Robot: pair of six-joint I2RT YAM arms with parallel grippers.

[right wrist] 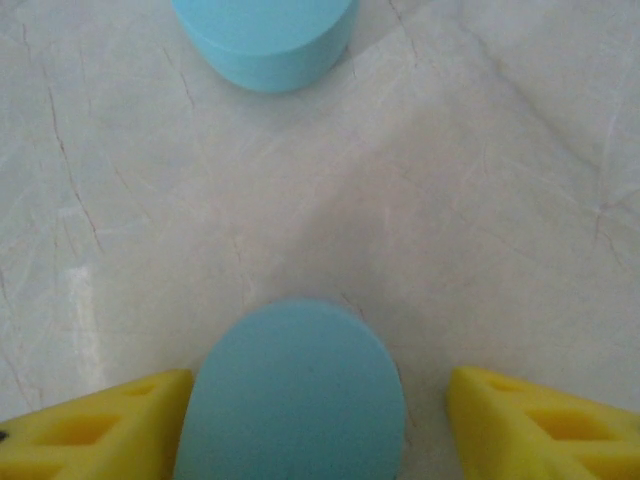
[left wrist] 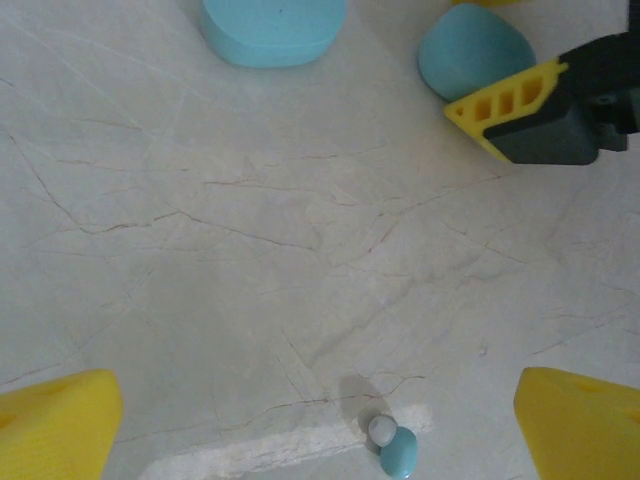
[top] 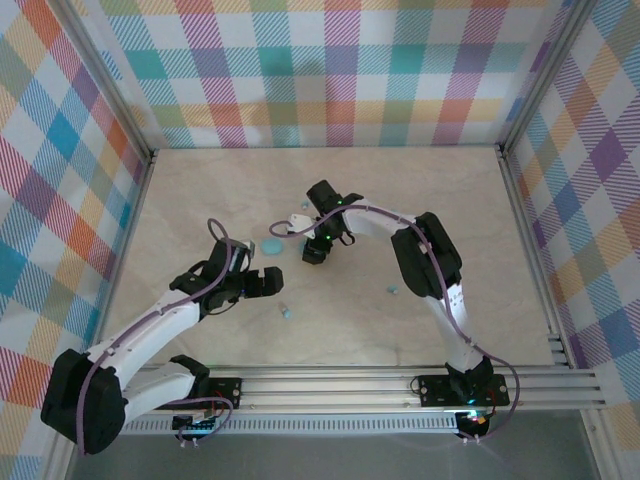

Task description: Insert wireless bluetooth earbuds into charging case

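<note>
A round light blue charging case [right wrist: 295, 395] lies on the table between the fingers of my right gripper [right wrist: 315, 425]. The left finger [right wrist: 95, 425] touches its side and the right finger [right wrist: 540, 425] stands a little apart, so the jaws are open around it. A second blue case [right wrist: 262, 40] lies just beyond it, also seen as a disc [top: 272, 247]. My left gripper [left wrist: 320, 430] hangs open over bare table, with one small blue-grey earbud [left wrist: 392, 447] near its lower edge between the fingers. Both cases [left wrist: 272, 30] [left wrist: 475, 60] lie ahead of it.
Three earbuds lie loose on the pale marble table: one [top: 287, 313] near my left gripper [top: 268, 282], another [top: 393, 291] beside the right arm's elbow, a third just behind the right gripper. The right gripper's yellow finger [left wrist: 500, 105] shows beside a case. Checked walls surround the table [top: 200, 190].
</note>
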